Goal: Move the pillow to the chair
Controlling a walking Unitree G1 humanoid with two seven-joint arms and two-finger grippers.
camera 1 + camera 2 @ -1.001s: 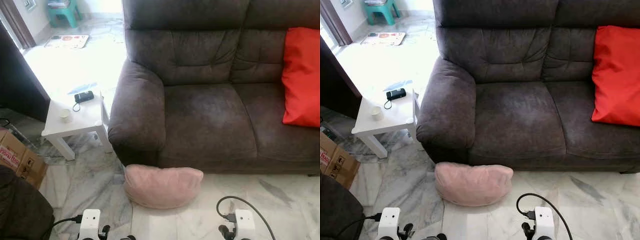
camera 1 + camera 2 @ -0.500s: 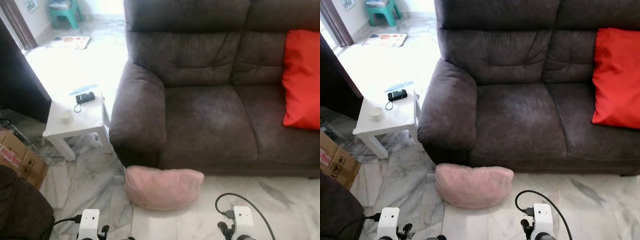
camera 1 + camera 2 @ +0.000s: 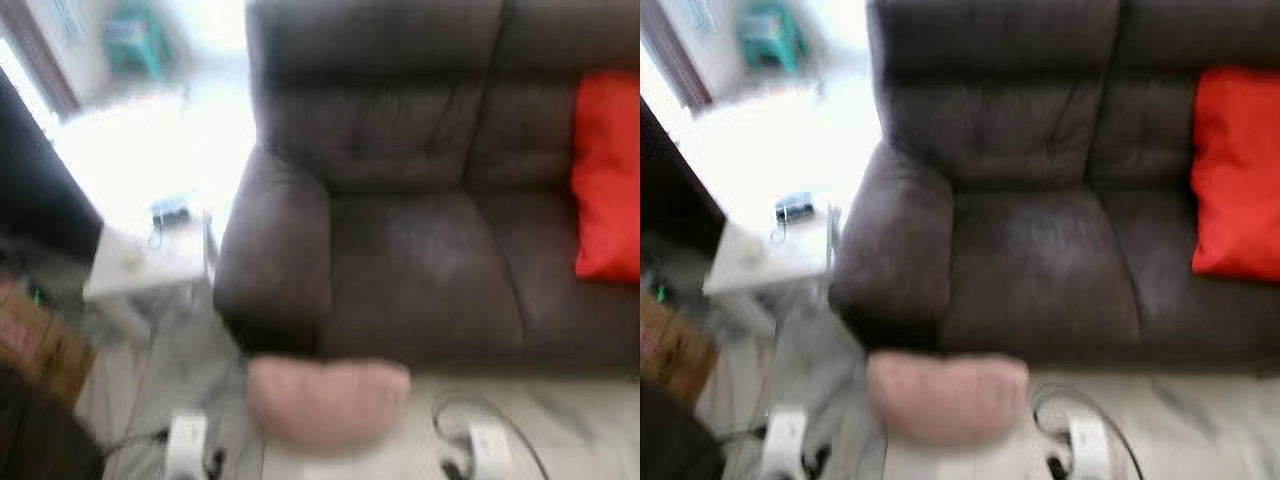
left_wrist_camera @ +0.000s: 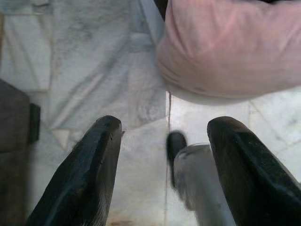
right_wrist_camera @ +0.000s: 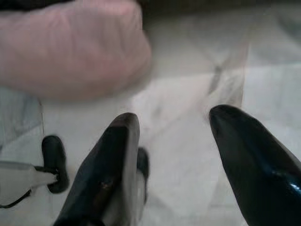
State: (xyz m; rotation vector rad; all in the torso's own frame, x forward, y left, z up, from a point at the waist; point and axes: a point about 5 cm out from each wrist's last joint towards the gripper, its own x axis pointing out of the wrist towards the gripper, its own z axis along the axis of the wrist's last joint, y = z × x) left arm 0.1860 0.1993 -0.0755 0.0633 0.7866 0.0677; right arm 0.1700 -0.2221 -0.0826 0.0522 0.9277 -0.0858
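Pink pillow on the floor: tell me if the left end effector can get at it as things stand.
Probably yes. The pink pillow lies on bare marble floor just ahead of the open left end effector, with nothing between them; the sofa stands behind it.

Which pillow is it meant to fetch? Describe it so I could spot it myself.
Find the big dark brown sofa. On the marble floor at its front, below the armrest nearest the white side table, lies the pale pink pillow. The red cushion sits up on the sofa seat; the pink one is the one on the floor.
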